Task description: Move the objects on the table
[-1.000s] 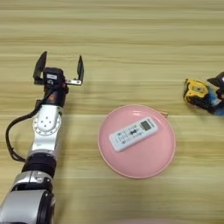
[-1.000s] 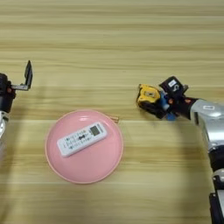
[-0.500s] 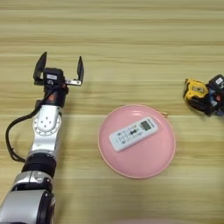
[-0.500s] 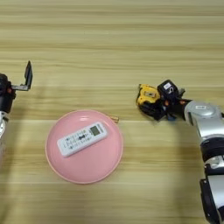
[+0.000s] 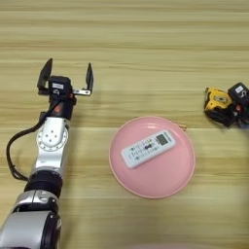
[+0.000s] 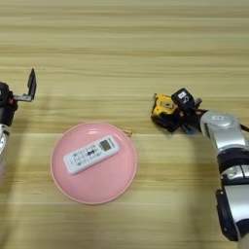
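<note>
A: Status on the right gripper (image 6: 171, 113)?
B: At 3 o'clock on the table (image 5: 126, 44), fingers open beside the yellow-black tape measure (image 6: 163, 107). A second ago the tape sat in the same place; it hasn't moved, and is still apart from the pink plate.
A: Left side?
B: Left gripper (image 5: 66, 77) at 10 o'clock, fingers spread wide, nothing between them. No change from a second ago.
A: Remote?
B: White remote (image 5: 148, 148) lies tilted on the plate, grey screen end toward 2 o'clock. Hasn't moved. Plate sits low centre, around 6 o'clock.
A: Tube?
B: Just behind the plate's upper-right rim, in both views.
</note>
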